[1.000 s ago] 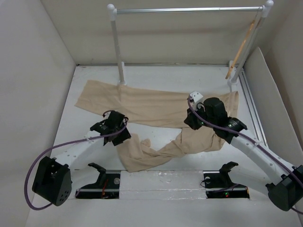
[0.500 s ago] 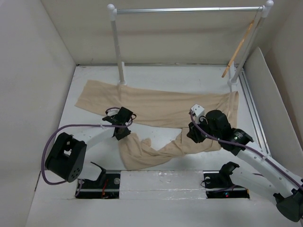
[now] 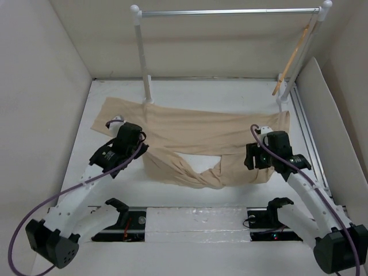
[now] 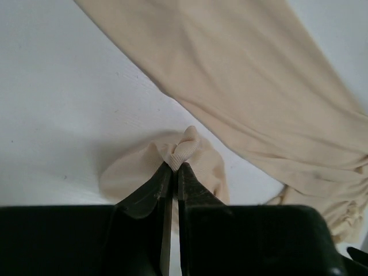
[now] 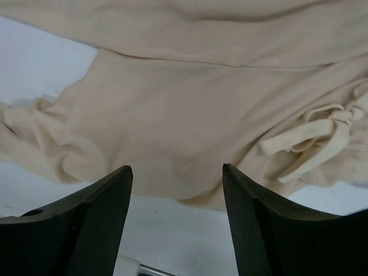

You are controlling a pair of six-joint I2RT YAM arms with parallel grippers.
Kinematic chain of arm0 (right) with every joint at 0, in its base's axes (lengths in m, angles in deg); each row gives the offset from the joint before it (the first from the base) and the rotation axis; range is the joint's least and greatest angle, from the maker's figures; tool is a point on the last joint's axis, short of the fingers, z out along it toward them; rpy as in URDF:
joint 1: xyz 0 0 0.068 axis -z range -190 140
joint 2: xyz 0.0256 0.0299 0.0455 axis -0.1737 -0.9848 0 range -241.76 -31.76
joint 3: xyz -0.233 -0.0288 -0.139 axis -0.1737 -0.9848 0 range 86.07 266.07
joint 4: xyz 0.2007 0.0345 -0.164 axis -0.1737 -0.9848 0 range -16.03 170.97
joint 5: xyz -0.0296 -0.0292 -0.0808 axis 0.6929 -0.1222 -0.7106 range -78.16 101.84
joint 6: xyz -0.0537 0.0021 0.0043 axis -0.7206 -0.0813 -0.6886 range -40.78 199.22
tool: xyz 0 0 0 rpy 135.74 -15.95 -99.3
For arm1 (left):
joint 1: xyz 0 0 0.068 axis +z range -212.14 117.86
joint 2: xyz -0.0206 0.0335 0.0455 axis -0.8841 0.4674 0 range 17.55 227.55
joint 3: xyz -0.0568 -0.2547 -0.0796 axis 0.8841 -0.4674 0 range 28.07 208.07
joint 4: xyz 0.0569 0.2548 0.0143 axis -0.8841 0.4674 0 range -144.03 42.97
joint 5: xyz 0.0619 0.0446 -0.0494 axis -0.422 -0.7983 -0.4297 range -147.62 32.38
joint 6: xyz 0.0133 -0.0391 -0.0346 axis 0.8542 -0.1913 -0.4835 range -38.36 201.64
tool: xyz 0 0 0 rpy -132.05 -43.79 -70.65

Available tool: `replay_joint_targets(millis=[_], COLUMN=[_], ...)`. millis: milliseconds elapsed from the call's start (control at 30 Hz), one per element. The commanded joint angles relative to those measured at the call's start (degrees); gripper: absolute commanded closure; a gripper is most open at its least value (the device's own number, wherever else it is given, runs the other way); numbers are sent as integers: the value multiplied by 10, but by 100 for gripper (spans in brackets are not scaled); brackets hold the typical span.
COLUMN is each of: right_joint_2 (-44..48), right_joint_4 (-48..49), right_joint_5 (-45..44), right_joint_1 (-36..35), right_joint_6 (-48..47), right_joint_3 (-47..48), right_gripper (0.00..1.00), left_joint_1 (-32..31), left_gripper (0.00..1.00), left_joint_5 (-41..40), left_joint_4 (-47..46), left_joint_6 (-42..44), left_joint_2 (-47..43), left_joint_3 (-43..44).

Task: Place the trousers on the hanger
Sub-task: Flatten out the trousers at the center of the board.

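While the trousers (image 3: 195, 135) lie spread across the white bench (image 3: 230, 95), the left hand (image 4: 174, 165) pinches and lifts a raised fold of one leg. The right hand (image 5: 177, 168) hovers wide open over the waist. The hanger (image 3: 294, 60) hangs slanted on the rack (image 3: 230, 11), far right.

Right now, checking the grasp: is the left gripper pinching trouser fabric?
Yes, the left gripper is shut on a fold of the trousers.
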Motion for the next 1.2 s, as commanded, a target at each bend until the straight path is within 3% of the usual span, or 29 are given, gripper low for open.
replay_joint_targets(millis=[0, 133, 267, 333, 400, 467, 600, 633, 667, 767, 800, 867, 1067, 1133, 1167], right_joint_2=[-3, -12, -58, -78, -78, -78, -66, -63, -61, -62, -64, -78, -87, -86, -86], right_joint_4=[-1, 29, 57, 68, 70, 70, 66, 66, 66, 68, 67, 66, 63, 58, 57], right_joint_5=[18, 66, 101, 111, 116, 119, 117, 116, 113, 103, 100, 99, 120, 127, 128], right_joint_1=[69, 142, 185, 213, 226, 232, 232, 232, 232, 232, 232, 245, 267, 272, 272], right_joint_6=[-23, -43, -67, -82, -86, -88, -90, -90, -90, -88, -86, -84, -73, -72, -72], right_joint_3=[16, -1, -12, -8, -6, 1, -5, -8, -12, -16, -13, -12, -16, -14, -11], right_gripper=[30, 24, 24, 24, 24, 24, 24, 24, 24, 24, 24, 23, 25, 36, 48], left_joint_1=[-1, -1, -1, -1, -1, -1, -1, -1, -1, -1, -1, -1, -1, -1, -1], left_gripper=[100, 100, 100, 100, 100, 100, 99, 92, 72, 39, 24, 13, 15, 22, 25], left_joint_5=[-10, -14, -34, -3, 6, 14, -19, -28, -35, -37, -33, -44, -116, -90, -86], left_joint_4=[89, 91, 65, 20, -10, -24, 26, 46, 93, 170, 174, 178, 137, 88, 48], left_joint_6=[-24, -16, 39, 89, 98, 105, 55, 30, -31, -144, -154, -166, -108, -49, -39], left_joint_2=[-43, -104, -83, -64, -69, -93, -170, -186, -217, -265, -275, -295, -212, -171, -121], left_joint_3=[8, 69, 195, 279, 293, 283, 126, 94, 37, -34, -42, -41, -12, -26, -34])
